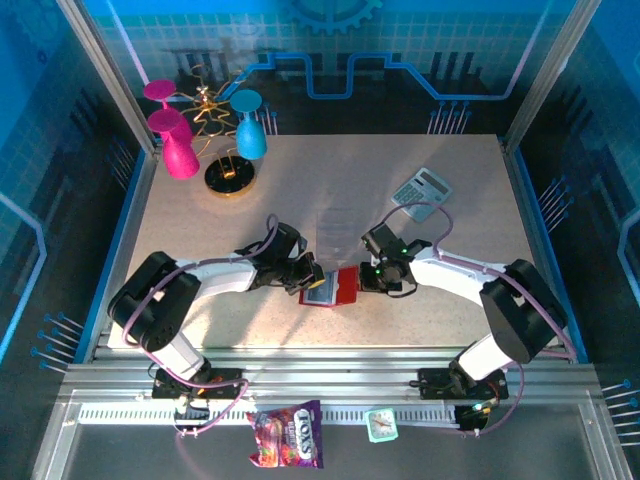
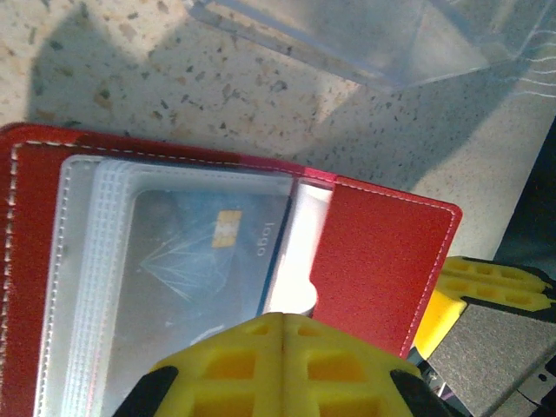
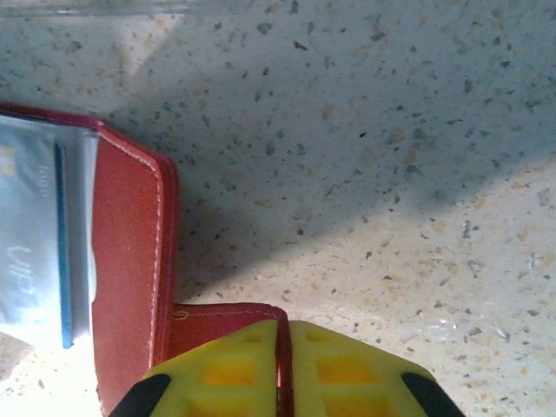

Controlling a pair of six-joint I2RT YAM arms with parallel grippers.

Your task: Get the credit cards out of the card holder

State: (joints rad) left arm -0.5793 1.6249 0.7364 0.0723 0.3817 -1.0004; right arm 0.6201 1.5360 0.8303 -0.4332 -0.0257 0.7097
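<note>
The red card holder (image 1: 345,286) lies open on the table between my two grippers. In the left wrist view its clear sleeves hold a blue credit card (image 2: 200,261) with a gold chip, and a white card edge (image 2: 300,252) shows beside the red flap (image 2: 382,252). My left gripper (image 2: 284,320) is over the sleeves with its yellow fingers pressed together; the white edge runs up to the fingertips, and nothing shows between them. My right gripper (image 3: 282,326) is shut on the card holder's red snap tab (image 3: 226,317). From above, the left gripper (image 1: 308,280) and right gripper (image 1: 368,277) flank the holder.
A clear plastic box (image 1: 340,230) lies just beyond the holder. A grey calculator (image 1: 421,187) sits at the back right. Pink glasses (image 1: 178,150), a blue glass (image 1: 248,130) and a gold stand (image 1: 230,176) stand at the back left. A candy bag (image 1: 287,435) lies on the near rail.
</note>
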